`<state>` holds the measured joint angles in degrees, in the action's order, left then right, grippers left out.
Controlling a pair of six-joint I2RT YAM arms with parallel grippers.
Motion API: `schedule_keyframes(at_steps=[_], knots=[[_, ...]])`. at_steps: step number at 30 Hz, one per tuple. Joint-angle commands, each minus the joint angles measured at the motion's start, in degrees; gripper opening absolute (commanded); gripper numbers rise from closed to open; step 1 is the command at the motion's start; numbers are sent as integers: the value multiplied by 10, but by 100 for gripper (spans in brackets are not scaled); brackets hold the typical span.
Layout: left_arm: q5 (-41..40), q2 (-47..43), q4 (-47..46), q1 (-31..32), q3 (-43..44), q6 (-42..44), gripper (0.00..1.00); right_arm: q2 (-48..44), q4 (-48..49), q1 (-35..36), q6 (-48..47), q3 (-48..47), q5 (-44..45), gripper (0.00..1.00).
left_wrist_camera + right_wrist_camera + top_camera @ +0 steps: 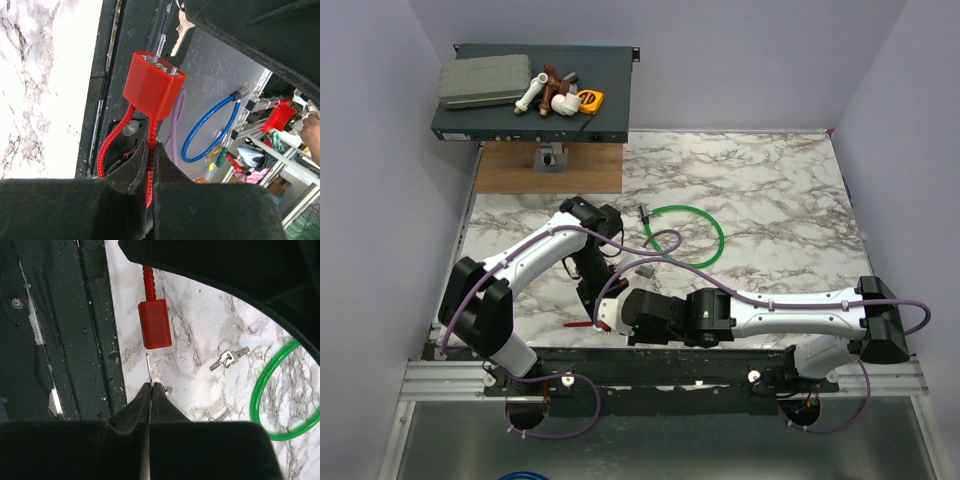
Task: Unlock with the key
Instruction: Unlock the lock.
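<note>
The left arm (pixel 535 250) rises from its base at the near left, bends at a raised elbow over the tabletop (pixel 770 200) and folds back toward the near edge. The left tool (pixel 150 147) is clenched on the red cable (pixel 112 142), one strand pinched between its fingertips just below the red lock body (pixel 152 85), which is held off the tabletop above the dark frame rail. The right arm (pixel 790 310) lies low and stretched leftward along the near edge, its wrist level and its tool facing the lock. The right tool (pixel 151 386) is closed on the key (pixel 148 367), gripping it edge-on with the blade projecting straight out toward the end face of the lock body. The blade tip sits at that face; whether it has entered the keyway cannot be told. A second key (pixel 182 27) dangles beside the held one. A small bunch of loose keys (pixel 229 359) lies flat on the tabletop, between the lock and the green cable loop (pixel 265 405), apart from both
</note>
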<state>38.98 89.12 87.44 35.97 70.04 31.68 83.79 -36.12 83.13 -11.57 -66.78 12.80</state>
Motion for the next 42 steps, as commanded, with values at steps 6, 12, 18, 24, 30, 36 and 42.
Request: schedule_keyframes(at_steps=[6, 12, 18, 24, 30, 36, 42], knots=[[4, -15, -2, 10, 1, 5, 0, -11, 17, -14, -8, -5, 15, 1], [7, -15, -2, 12, 2, 5, 0, -8, 19, -15, -8, -12, 11, 1], [8, -16, -3, 12, 2, 5, 0, 0, 29, -15, -8, -15, 1, 1], [10, -12, -3, 12, 5, 5, 0, 4, 32, -15, -8, -17, -6, 1], [13, -11, -2, 12, 7, 7, 0, 8, 33, -15, -8, -14, -14, 1], [13, -11, -3, 12, 5, 9, 0, 11, 35, -15, -6, -11, -24, 1], [24, -10, -1, 11, 10, 12, 0, 14, 42, -15, -6, -12, -22, 1]])
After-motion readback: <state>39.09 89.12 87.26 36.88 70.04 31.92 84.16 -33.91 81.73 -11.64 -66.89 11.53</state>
